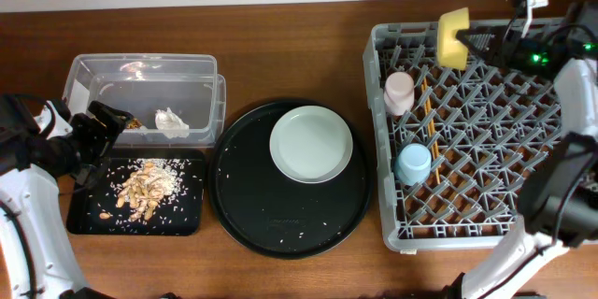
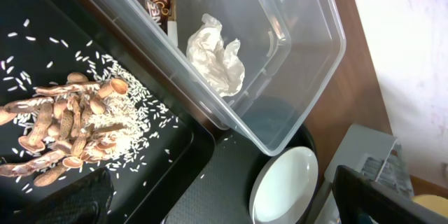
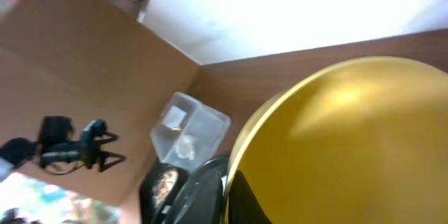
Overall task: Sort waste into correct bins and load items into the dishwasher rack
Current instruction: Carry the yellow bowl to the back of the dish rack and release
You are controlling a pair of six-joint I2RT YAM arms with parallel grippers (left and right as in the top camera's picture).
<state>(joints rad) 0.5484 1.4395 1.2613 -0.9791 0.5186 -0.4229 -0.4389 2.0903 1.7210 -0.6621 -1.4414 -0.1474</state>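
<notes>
Yellow bowl [image 1: 454,37] is held on edge at the far left corner of the dishwasher rack [image 1: 505,168], clamped by the right gripper [image 1: 476,42]. Inside the rack, pink cup [image 1: 399,92], blue cup [image 1: 413,163] and chopsticks [image 1: 421,117] are seen. Well left of the rack, the left gripper [image 1: 114,120] is spread apart, empty.

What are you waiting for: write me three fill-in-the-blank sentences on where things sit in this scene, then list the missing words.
1. The crumpled white tissue lies in the ____ plastic box.
2. The grey-white plate rests on the round ____ tray.
3. The right hand holds the ____ bowl at the far side of the rack.
Missing words: clear; black; yellow.
</notes>
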